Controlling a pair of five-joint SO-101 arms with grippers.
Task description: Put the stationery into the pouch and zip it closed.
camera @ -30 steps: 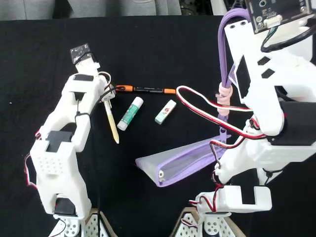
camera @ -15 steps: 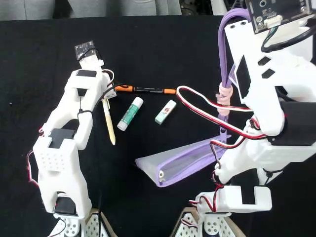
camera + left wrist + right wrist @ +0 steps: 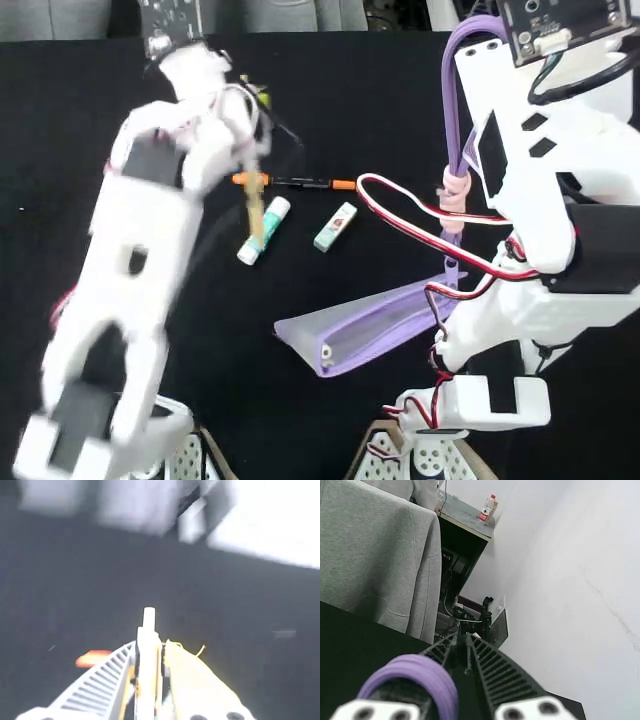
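While the purple pouch (image 3: 370, 330) lies slantwise on the black table (image 3: 380, 100) in front of the right arm's base, its long opening faces the middle of the table. Its zip is not yet drawn shut. A purple strap (image 3: 458, 120) rises from the pouch's right end, runs up along the right arm and loops over its upper part. In the right wrist view the strap curves across the base of the right gripper (image 3: 466, 640), whose jaws are drawn together to a thin slit. Whether they pinch the strap cannot be told.

Beyond the pouch, three pieces of stationery rest on the table. A green and white glue stick (image 3: 276, 211) lies at an angle, a small eraser (image 3: 335, 226) sits just beside it on the right, and an orange and black pen (image 3: 300, 183) lies crosswise behind both.

The left gripper (image 3: 250, 170) is clamped on a cream pen (image 3: 256, 215), with a finger on each side of the barrel. In the high view the cream pen hangs down across the glue stick, and contact between them cannot be judged.
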